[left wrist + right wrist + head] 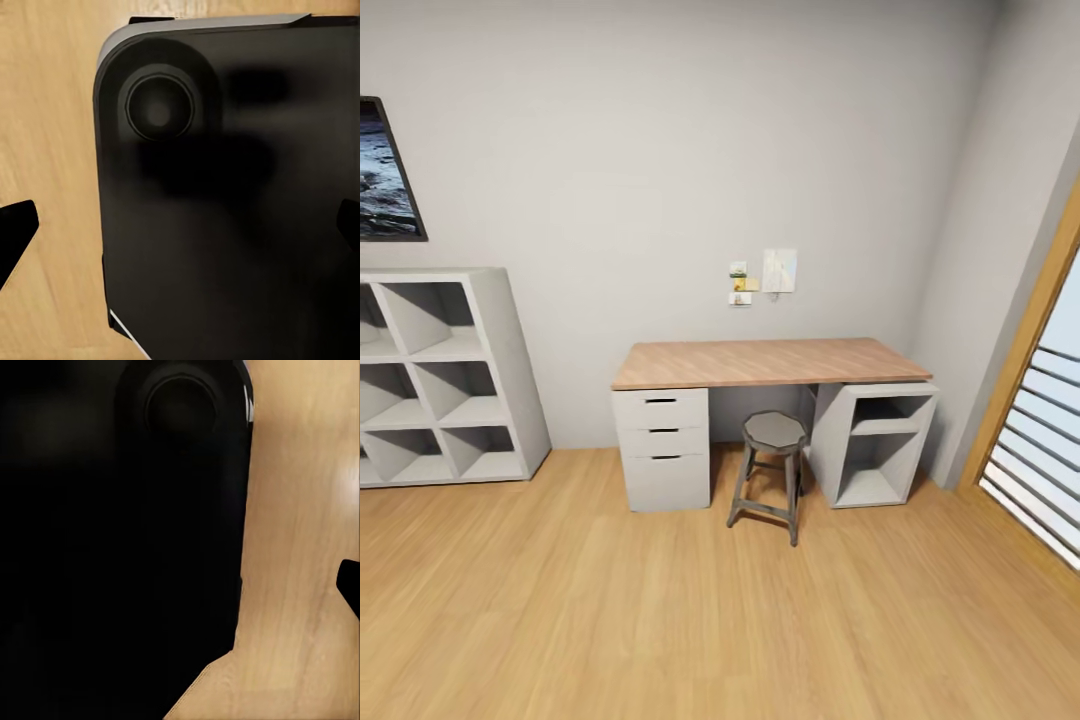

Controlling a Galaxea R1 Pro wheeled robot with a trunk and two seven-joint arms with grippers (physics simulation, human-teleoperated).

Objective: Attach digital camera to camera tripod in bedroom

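Observation:
The digital camera and the camera tripod are out of view. This is the room with grey cube shelves and a wooden-topped desk, not the bedroom. In the left wrist view my left gripper [180, 229] is open, its dark fingertips [16, 229] far apart at the picture's sides, with nothing between them. It hangs over my own black base [225, 247] and the wood floor. In the right wrist view my right gripper [180, 585] also looks open and empty. One of its fingertips [349, 583] shows over the floor; the other is lost against the black base [112, 547].
A wooden-topped desk [760, 362] with white drawers [663, 450] stands against the far wall, with a grey metal stool [773, 432] in front. Grey cube shelves [440, 375] stand at the left. A wood-framed slatted window [1040, 420] is at the right. Light wood floor [660, 620] stretches toward me.

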